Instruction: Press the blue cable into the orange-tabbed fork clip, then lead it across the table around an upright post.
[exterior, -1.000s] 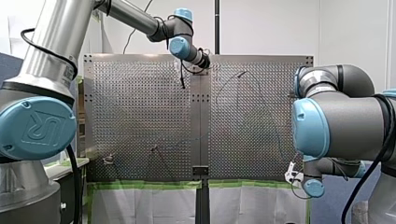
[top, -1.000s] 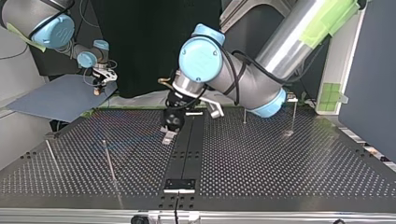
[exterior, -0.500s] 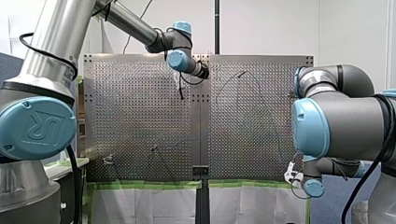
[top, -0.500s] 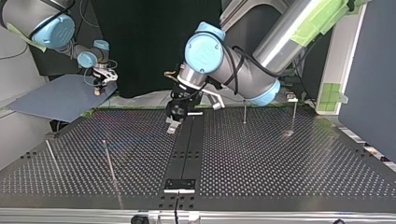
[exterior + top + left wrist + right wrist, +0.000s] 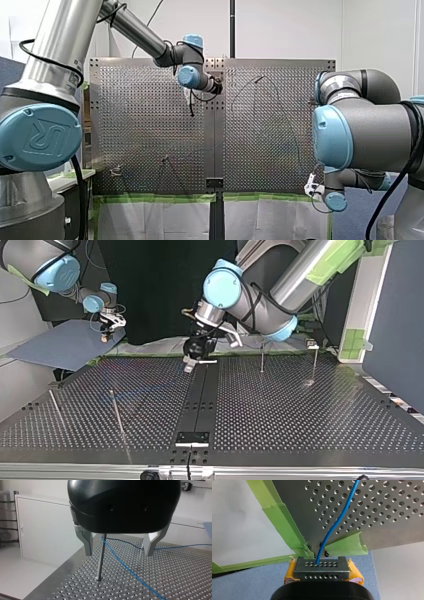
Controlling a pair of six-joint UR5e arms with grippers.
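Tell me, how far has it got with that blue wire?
Looks done: the blue cable bends round an upright post, between my left gripper's open fingers. In hand: my right gripper clamps the grey block at the cable's end. Left: the fork clip cannot be made out, so that step is unconfirmed.

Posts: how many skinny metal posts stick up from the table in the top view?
4. Near left: post by the edge, post further in. Far right: post, post nearer the right edge. My left arm may hide more.
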